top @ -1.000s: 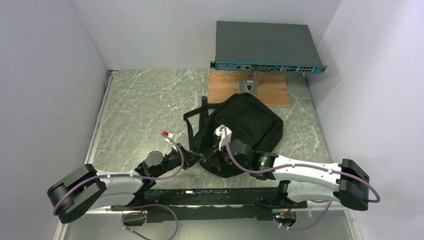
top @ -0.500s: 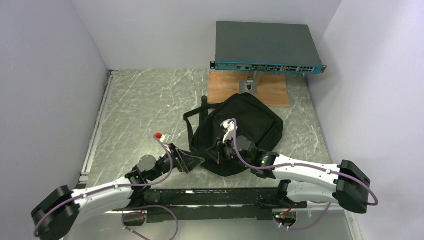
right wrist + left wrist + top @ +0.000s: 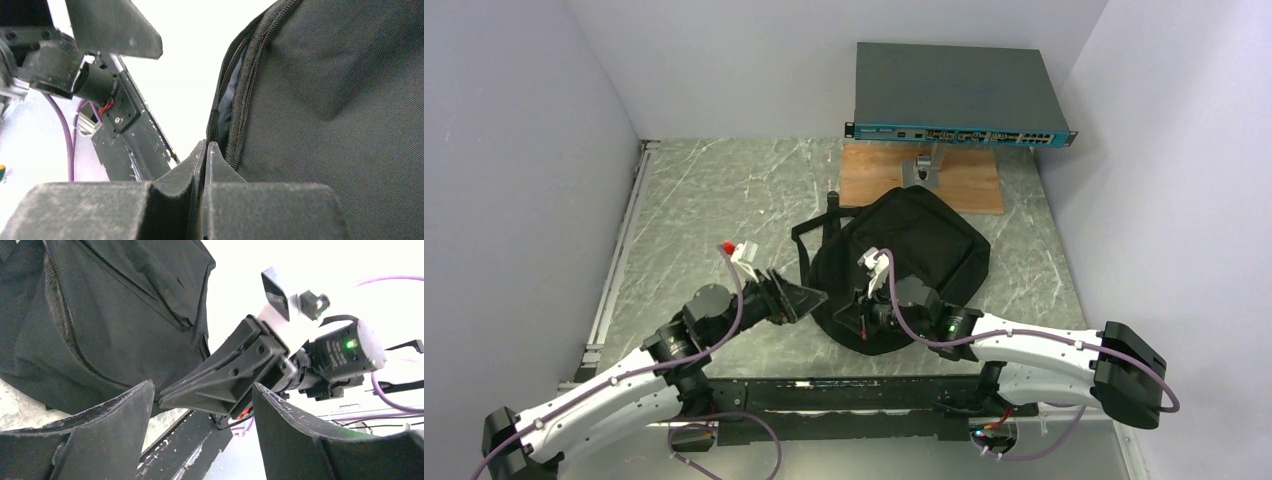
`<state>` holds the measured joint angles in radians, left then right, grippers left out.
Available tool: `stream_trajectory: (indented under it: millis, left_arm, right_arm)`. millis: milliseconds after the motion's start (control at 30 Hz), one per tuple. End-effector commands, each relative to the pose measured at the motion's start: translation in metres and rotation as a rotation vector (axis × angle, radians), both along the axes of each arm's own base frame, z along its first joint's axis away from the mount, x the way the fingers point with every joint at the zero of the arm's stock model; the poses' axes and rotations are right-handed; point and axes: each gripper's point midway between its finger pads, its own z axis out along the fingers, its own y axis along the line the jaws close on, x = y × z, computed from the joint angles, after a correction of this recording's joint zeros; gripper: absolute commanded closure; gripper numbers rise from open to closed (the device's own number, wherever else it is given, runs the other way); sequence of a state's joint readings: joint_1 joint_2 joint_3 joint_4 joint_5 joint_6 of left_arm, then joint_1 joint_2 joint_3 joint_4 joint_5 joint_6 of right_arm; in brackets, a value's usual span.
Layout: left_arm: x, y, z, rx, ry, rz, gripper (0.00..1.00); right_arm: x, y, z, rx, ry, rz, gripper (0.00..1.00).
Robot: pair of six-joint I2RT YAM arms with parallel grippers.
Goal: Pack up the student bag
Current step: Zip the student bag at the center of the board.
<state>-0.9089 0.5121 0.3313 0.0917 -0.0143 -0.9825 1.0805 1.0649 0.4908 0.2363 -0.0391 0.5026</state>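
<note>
The student bag (image 3: 914,245), a soft black backpack with straps (image 3: 809,245) on its left, lies mid-table. My left gripper (image 3: 812,298) hovers open just left of its near corner, nothing between the fingers. In the left wrist view the bag (image 3: 100,315) fills the upper left, and the open left gripper (image 3: 202,392) frames the right gripper's black fingers (image 3: 225,377). My right gripper (image 3: 849,320) is shut at the bag's near-left edge. In the right wrist view its closed right gripper (image 3: 206,146) sits against the bag's zip (image 3: 245,85); whether fabric is pinched is hidden.
A flat grey rack box with a teal front (image 3: 959,95) stands at the back, above a wooden board (image 3: 964,185) and a small metal stand (image 3: 924,168). Walls close in left and right. A black rail (image 3: 844,395) runs along the near edge.
My left gripper opened from shut and lifted clearly. The right gripper stayed nearly in place, still shut.
</note>
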Motion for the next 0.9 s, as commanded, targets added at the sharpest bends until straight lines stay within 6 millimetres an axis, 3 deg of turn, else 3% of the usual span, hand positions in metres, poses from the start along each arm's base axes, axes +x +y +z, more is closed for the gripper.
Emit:
stream_trajectory:
  millis: [0,100,300,400,633,733,867]
  left_arm:
    - [-0.003,-0.012,-0.011,0.098,0.211,-0.079,0.27]
    - [-0.005,-0.024,-0.017,0.161,0.244,-0.173,0.37]
    - [0.01,-0.031,-0.026,0.259,0.062,-0.264,0.41]
    - [0.016,-0.034,-0.024,0.182,0.064,-0.281,0.44]
    - [0.008,-0.05,-0.034,0.051,0.181,-0.363,0.56]
    - [0.005,-0.048,-0.04,0.019,0.235,-0.343,0.6]
    - [0.005,-0.043,-0.04,-0.029,0.295,-0.283,0.74]
  right_arm:
    - [0.001,0.01,0.035,0.108,-0.133,0.058,1.0]
    - [0.002,0.011,0.039,0.111,-0.149,0.06,1.0]
    - [-0.002,0.008,0.045,0.132,-0.179,0.079,1.0]
    - [-0.001,0.004,0.046,0.135,-0.187,0.064,1.0]
    - [0.002,0.002,0.048,0.16,-0.194,0.037,1.0]
    - [0.005,0.0,0.048,0.167,-0.193,0.011,1.0]
    - [0.012,-0.005,0.048,0.174,-0.19,-0.039,1.0]
